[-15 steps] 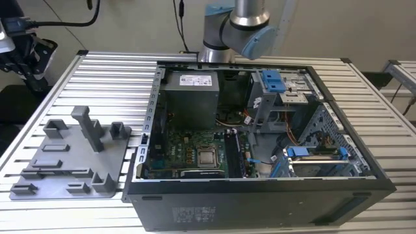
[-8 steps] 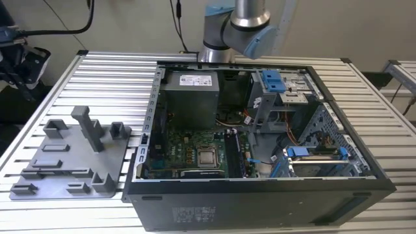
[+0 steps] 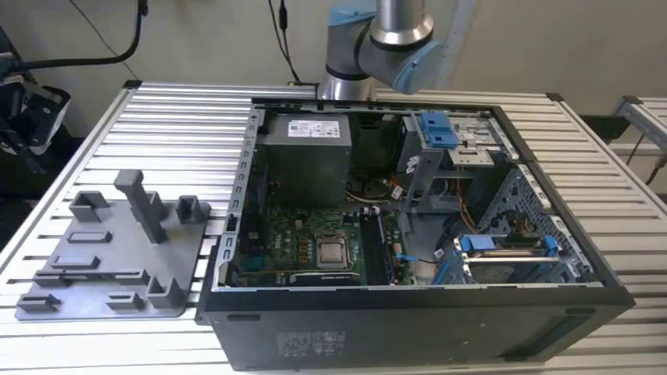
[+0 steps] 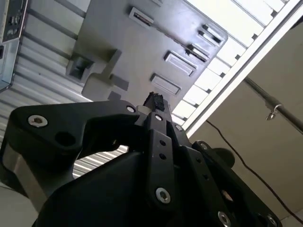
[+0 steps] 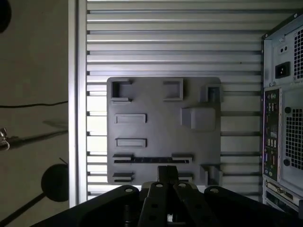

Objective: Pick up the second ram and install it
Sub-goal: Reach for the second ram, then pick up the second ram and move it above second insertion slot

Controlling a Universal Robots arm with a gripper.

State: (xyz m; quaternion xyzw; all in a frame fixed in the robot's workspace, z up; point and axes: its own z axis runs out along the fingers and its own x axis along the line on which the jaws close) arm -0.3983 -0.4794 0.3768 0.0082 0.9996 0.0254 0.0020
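In the first wrist view my gripper (image 5: 167, 171) hangs high above the grey moulded tray (image 5: 156, 101), its two black fingers pressed together with nothing between them. A thin dark strip that looks like the second ram (image 5: 151, 160) lies on edge in the tray's long slot, between two small clips, just beyond the fingertips. The second wrist view shows the gripper (image 4: 155, 101) from behind, again shut, over the same tray (image 4: 118, 42). In the exterior view the tray (image 3: 105, 258) sits on the slatted table at the exterior view's left.
The open computer case (image 3: 417, 312) lies to the exterior view's right of the tray, with the motherboard (image 3: 281, 242) and silver processor (image 3: 333, 251) exposed. The arm (image 3: 380, 39) rises behind the case. Upright posts (image 3: 140, 203) stand on the tray. The case's rear panel (image 5: 284, 118) shows beside the tray.
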